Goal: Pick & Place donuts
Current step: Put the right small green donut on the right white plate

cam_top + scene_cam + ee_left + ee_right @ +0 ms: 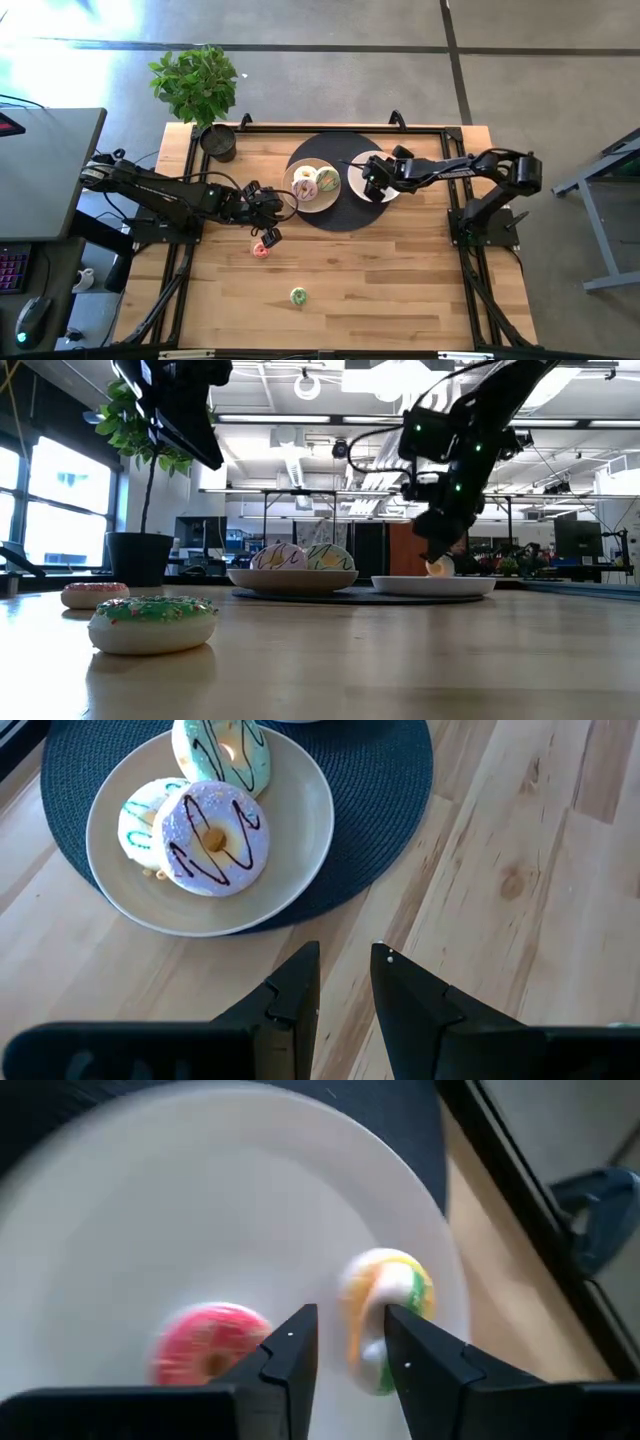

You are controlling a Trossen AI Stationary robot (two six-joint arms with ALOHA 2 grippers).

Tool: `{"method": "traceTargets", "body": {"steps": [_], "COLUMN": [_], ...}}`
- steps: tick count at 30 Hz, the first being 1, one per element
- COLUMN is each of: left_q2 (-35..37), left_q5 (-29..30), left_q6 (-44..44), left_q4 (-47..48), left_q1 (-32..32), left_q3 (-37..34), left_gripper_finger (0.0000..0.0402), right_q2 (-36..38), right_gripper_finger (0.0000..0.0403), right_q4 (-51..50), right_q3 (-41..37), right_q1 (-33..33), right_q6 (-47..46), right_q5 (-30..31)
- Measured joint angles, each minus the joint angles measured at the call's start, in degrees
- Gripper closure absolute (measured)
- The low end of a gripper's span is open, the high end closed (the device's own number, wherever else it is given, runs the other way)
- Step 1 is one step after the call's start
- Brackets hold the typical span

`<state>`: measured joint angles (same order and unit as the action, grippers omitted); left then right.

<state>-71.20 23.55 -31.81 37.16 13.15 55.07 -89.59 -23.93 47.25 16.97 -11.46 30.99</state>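
Observation:
Three larger iced donuts [213, 838] lie on a cream plate [300, 203] on a dark round mat [340, 215]. My right gripper [352, 1330] hovers low over the white plate [150, 1210], fingers apart. A yellow, green and orange mini donut [385, 1320] stands on edge between and just below them. A pink mini donut [210, 1342] lies flat on that plate. My left gripper [345, 960] is open and empty over bare wood beside the mat. A pink mini donut [261, 250] and a green one [298, 296] rest on the table. My right gripper stands over the yellow-green mini donut [437, 567] from above. A gap shows between one finger [295, 1340] and the donut; the other finger [420, 1355] covers its far side, so I cannot tell whether it touches. The donut sits at plate level.
A potted plant [200, 85] stands at the far left corner of the table. A black frame rims the table. Bare wood spreads across the near half around the two loose mini donuts [152, 622]. A desk with a keyboard stands off the left edge.

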Motion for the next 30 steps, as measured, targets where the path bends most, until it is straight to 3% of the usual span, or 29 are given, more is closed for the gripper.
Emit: {"method": "traceTargets", "body": {"steps": [9,22,30], "left_q2": [0.0,0.0,0.0], "left_q5": [0.0,-0.5,-0.6], "left_q6": [0.0,-0.3,-0.3], "left_q4": [0.2,0.2,0.2], "left_q1": [0.0,0.0,0.0], "left_q3": [0.0,0.0,0.0], "left_gripper_finger": [0.0312,0.0312,0.0312], "right_q2": [4.5,5.0,5.0], "right_gripper_finger": [0.0279,0.0279,0.0303], "right_q4": [1.4,1.0,0.2], "right_q3": [0.1,0.0,-0.2], "right_q1": [-3.5,-4.8,-0.2], "right_q6": [0.0,-1.3,-4.9], "right_q5": [-7.7,-7.0,-6.9]}}
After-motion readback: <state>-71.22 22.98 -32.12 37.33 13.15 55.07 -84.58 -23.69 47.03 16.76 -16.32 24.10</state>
